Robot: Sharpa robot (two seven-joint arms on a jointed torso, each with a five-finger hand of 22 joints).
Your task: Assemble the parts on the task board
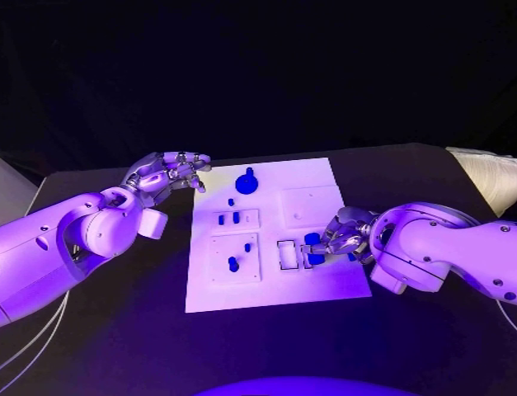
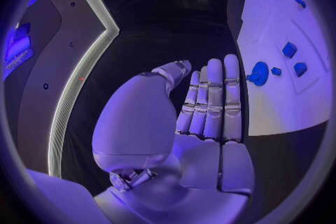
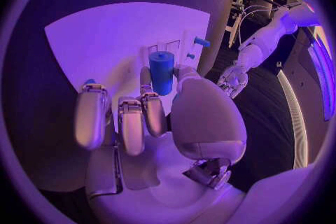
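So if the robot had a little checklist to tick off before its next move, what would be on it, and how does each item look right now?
1. Part in hand: ok. The right hand holds a blue cylinder between its fingers.
2. Right hand over the board: ok. It sits above the near right part of the task board, beside the small open tray.
3. Left hand out of the way: ok. The left hand hovers off the board's far left edge, holding nothing.
4. Target socket free: cannot tell. The hand hides what is under it.
5. Other parts undisturbed: ok. The round blue knob and small blue pieces stand on the board.
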